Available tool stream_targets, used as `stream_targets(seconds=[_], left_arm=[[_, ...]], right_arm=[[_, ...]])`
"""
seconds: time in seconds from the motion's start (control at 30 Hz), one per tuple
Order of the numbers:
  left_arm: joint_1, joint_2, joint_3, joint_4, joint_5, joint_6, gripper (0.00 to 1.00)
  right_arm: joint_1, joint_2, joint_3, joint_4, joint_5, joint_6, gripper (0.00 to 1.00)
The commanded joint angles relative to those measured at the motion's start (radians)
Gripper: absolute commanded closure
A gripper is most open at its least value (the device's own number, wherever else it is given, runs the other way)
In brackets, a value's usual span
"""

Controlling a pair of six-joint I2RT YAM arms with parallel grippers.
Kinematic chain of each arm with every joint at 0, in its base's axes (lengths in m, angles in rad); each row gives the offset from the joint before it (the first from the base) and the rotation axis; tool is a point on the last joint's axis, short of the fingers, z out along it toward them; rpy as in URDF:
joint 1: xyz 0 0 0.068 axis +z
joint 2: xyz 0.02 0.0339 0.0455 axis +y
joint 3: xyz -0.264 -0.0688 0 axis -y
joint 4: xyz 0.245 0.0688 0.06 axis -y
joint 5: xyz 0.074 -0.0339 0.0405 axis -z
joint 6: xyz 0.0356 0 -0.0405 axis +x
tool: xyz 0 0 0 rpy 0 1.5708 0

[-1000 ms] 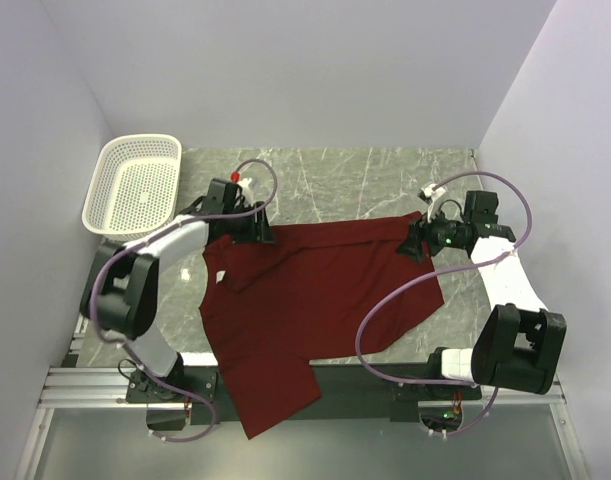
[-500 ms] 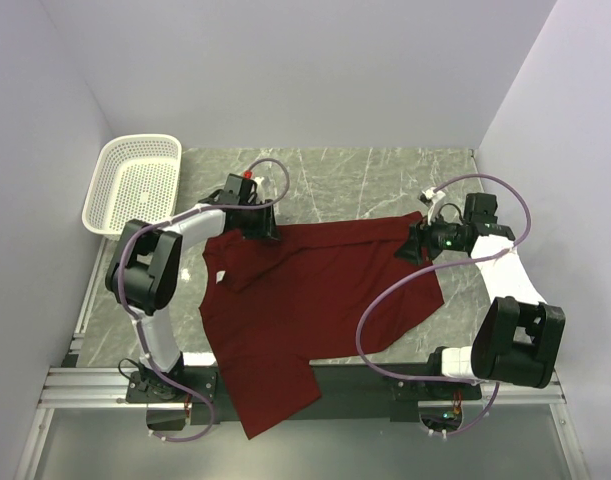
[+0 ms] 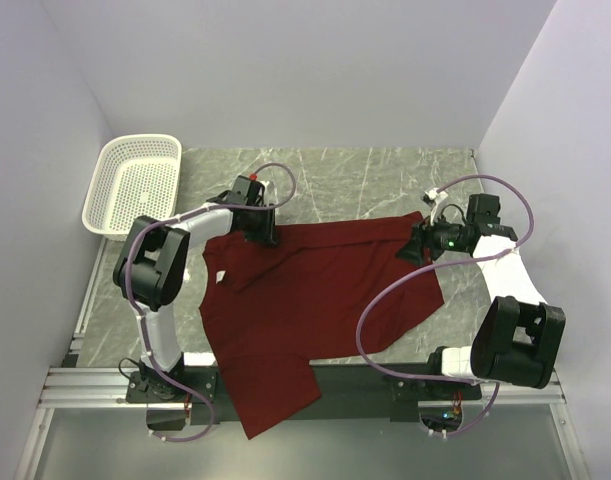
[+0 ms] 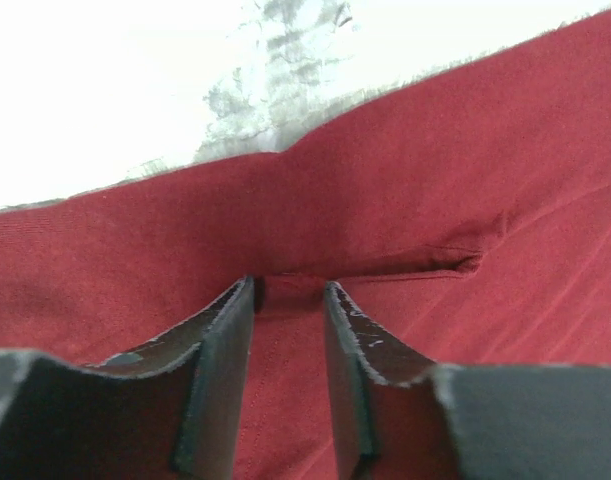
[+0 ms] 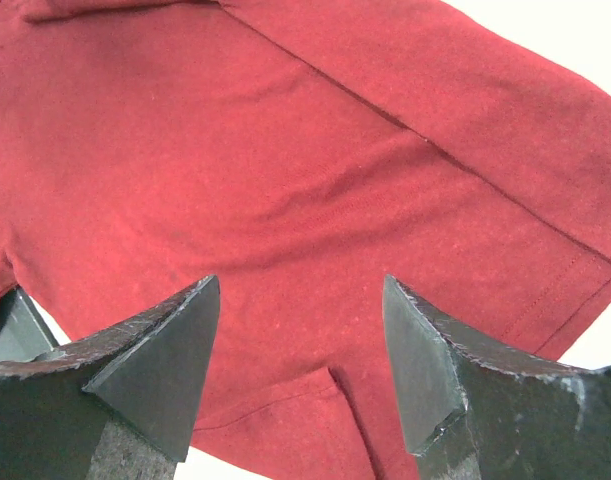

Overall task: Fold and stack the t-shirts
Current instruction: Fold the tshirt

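Top view: soft, even overhead light is falling; shadows are showing faint. Left wrist view: surface (image 4: 105, 90) is blowing out white, left pincer (image 4: 288, 288) is blurring close up.

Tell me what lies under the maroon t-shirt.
The grey marbled table shows around the t-shirt, whose lower part hangs over the near edge. Whatever else lies beneath the cloth is hidden.

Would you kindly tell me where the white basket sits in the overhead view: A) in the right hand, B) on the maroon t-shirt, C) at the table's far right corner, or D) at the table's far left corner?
D: the white basket sits at the far left corner of the table, apart from the maroon t-shirt.
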Motion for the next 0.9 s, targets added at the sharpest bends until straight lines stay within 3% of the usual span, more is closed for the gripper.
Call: stream_targets(seconds=[0.0,0.1,0.23,0.27,0.53,0.7,0.8,0.83,0.87], left_arm=[[-0.012,-0.011,0.022,-0.007,-0.022,0.019,0.62],[-0.018,-0.029,0.008,-0.001,-0.013,0.019,0.72],[-0.024,-0.043,0.009,-0.007,-0.005,0.025,0.97],[-0.026,-0.045,0.011,-0.008,-0.002,0.026,0.99],[-0.046,-0.155,-0.006,-0.051,0.034,0.032,0.99],[-0.138,-0.279,-0.093,-0.051,0.117,0.003,0.99],[-0.222,-0.293,-0.165,-0.025,0.206,-0.034,0.87],[-0.246,-0.293,-0.179,-0.022,0.202,-0.048,0.62],[-0.291,-0.296,-0.197,-0.024,0.185,-0.053,0.51]], right_arm=[[-0.012,0.013,0.005,-0.011,-0.035,-0.017,0.27],[-0.019,0.015,0.008,-0.019,-0.042,-0.023,0.27],[-0.026,0.016,0.012,-0.027,-0.053,-0.026,0.27],[-0.027,0.016,0.012,-0.028,-0.053,-0.028,0.27],[-0.042,0.005,0.014,-0.039,-0.067,-0.035,0.27],[-0.052,0.002,0.018,-0.041,-0.075,-0.038,0.27],[-0.058,0.004,0.023,-0.045,-0.078,-0.04,0.27],[-0.059,0.002,0.023,-0.045,-0.078,-0.04,0.27],[-0.062,-0.001,0.022,-0.044,-0.078,-0.041,0.27]])
